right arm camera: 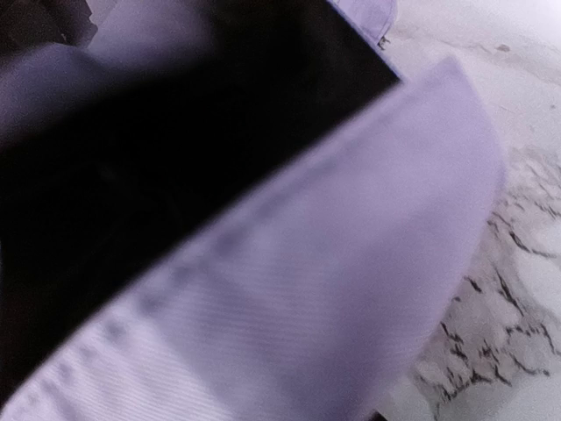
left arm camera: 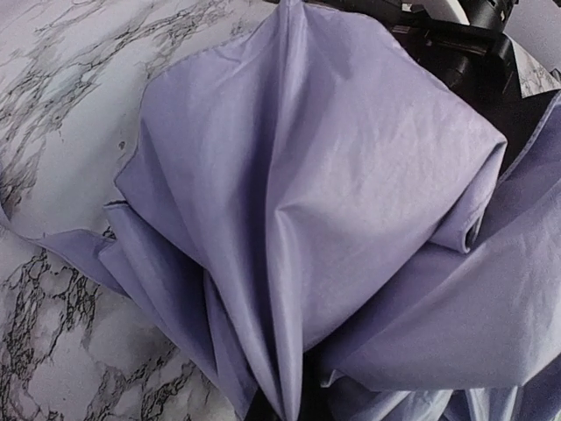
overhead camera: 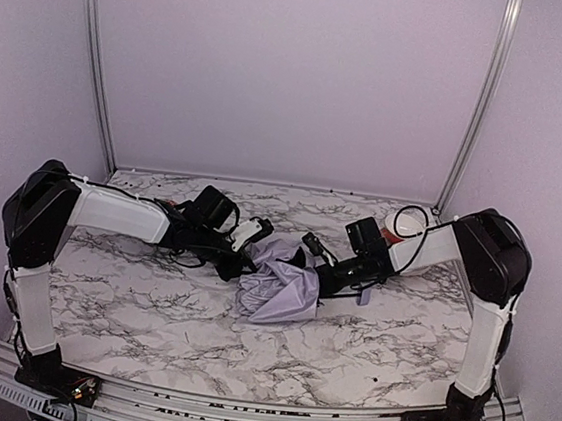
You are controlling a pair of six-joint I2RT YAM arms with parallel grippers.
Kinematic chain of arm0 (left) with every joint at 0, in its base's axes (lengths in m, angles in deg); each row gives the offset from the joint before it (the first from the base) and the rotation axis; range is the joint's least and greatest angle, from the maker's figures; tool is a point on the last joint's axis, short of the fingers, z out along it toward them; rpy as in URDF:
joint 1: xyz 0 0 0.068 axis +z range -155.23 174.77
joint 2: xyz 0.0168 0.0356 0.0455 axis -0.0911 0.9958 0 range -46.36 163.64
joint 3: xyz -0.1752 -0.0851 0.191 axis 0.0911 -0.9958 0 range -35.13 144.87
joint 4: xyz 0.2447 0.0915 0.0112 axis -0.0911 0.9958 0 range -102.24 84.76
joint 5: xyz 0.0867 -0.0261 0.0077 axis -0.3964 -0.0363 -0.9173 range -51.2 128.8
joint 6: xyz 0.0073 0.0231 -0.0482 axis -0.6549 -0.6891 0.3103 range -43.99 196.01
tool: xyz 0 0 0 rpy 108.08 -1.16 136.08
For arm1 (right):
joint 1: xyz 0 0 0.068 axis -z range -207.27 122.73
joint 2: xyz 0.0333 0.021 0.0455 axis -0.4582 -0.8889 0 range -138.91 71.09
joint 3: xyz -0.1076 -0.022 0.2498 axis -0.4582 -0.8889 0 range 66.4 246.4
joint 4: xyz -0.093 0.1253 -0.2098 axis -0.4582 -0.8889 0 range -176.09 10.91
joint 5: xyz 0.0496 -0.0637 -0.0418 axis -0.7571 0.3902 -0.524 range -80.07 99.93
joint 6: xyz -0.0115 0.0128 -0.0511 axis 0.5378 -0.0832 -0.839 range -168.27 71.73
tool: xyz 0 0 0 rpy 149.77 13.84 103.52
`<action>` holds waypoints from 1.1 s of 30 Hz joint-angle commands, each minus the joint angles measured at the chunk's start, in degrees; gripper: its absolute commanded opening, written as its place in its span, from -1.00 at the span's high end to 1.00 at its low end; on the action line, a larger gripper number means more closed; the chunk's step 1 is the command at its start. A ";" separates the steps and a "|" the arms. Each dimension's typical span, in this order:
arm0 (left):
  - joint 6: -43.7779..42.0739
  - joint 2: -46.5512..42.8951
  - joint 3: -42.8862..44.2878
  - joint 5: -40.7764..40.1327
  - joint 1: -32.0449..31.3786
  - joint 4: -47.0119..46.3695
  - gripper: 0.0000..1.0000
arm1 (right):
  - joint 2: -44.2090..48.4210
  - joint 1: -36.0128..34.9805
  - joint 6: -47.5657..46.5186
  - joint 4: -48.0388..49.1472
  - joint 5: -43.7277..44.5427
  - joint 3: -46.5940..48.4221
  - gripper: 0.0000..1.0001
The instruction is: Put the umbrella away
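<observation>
Although the umbrella [overhead camera: 283, 286] is collapsed at the middle of the table [overhead camera: 141, 301], its fabric is seen loosely bunched, so tidy wrapping is judged undone. It is flanked by the left gripper [overhead camera: 250, 237] and right gripper [overhead camera: 321, 267]; the left one's fingers are closed, but whether the right one's are cannot be told.

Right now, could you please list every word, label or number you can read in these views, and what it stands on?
None can be read: the shiny pale lavender folding umbrella and the white marbled table bear no legible text.
</observation>
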 commanded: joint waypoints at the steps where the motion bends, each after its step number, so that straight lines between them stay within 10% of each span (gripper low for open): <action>1: -1.17 5.34 -0.51 -3.86 0.71 5.62 1.00 | 8.45 1.87 4.49 1.46 -1.98 -4.10 0.35; 15: -8.99 5.76 -0.63 1.11 1.19 5.65 1.00 | 39.28 -0.99 -13.19 2.32 32.96 -17.44 -0.64; 22: -10.79 7.41 0.60 1.12 1.39 7.38 1.00 | 56.97 -7.80 -43.63 9.52 19.05 -33.76 -0.74; 33: -12.83 8.54 2.71 1.72 1.38 9.02 1.00 | 41.54 -12.72 -63.72 16.24 29.79 -29.72 -0.99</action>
